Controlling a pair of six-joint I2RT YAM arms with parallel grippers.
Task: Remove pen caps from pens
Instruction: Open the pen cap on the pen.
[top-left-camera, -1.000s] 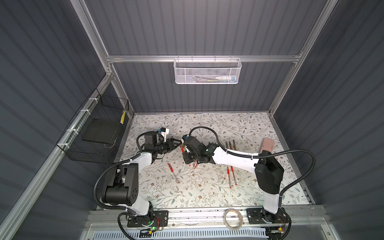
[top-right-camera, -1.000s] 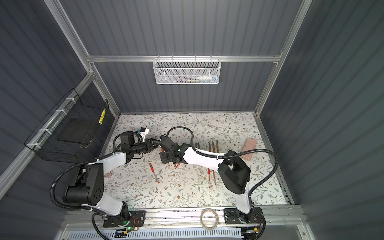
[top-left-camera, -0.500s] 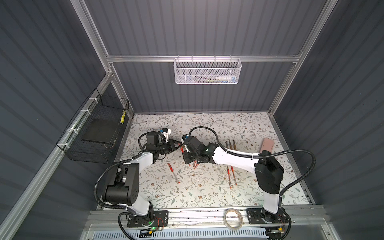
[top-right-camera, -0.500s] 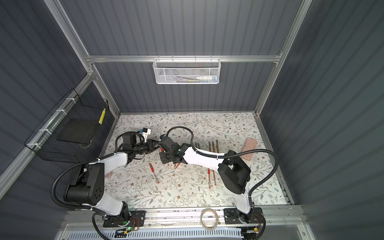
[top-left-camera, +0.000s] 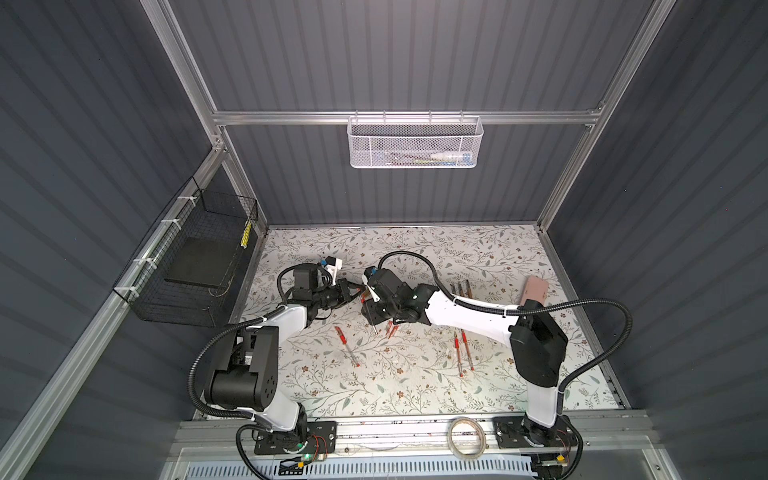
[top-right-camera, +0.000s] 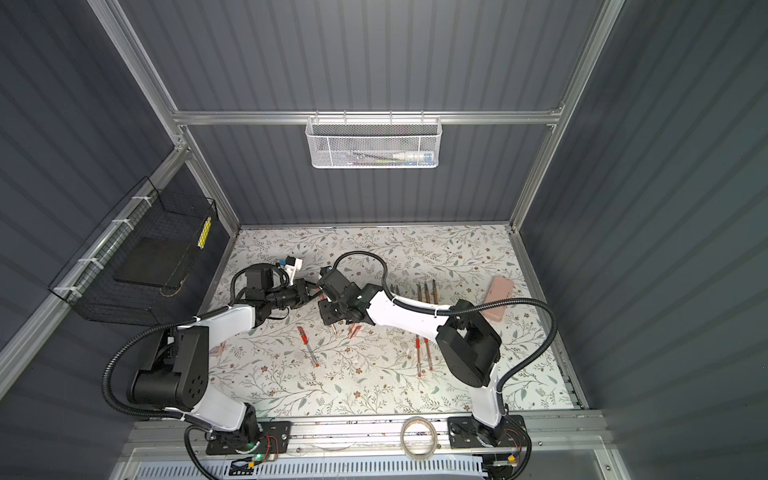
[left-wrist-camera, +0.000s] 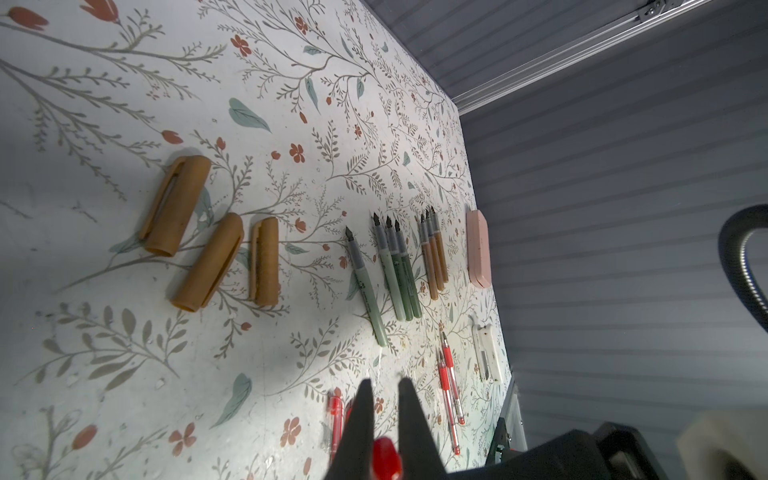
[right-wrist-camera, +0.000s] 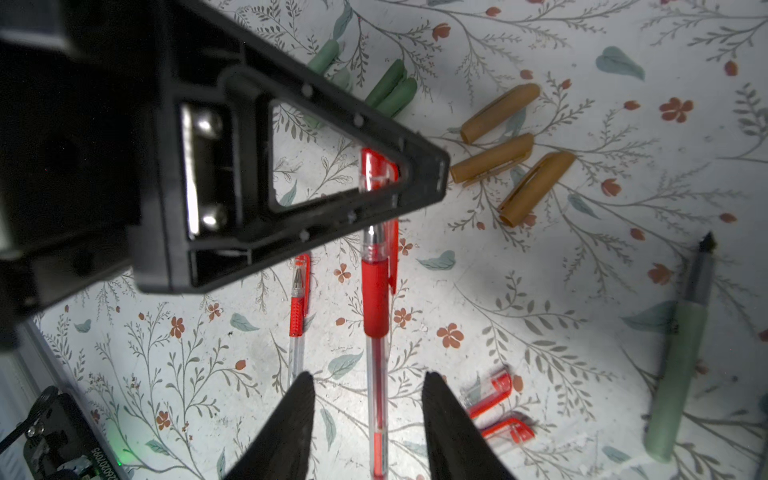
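One red pen (right-wrist-camera: 376, 299) hangs over the mat (top-left-camera: 415, 374), left of centre in both top views; the left gripper (left-wrist-camera: 384, 380) is clamped tight on its red cap (left-wrist-camera: 386, 459). The right gripper (right-wrist-camera: 368, 374) stands part open — its fingers (right-wrist-camera: 291, 424) flank the clear barrel without touching it. Three brown caps (left-wrist-camera: 208, 262) lie loose on the mat, as do green caps (right-wrist-camera: 392, 89), three more red pens (right-wrist-camera: 297, 307) and two red caps (right-wrist-camera: 494, 388); uncapped brown pens (top-left-camera: 460, 287) lie right of centre.

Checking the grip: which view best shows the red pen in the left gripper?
The right wrist view: the red pen shows almost whole, gripped by the left fingers. The left wrist view shows only its red end; both top views barely show it.
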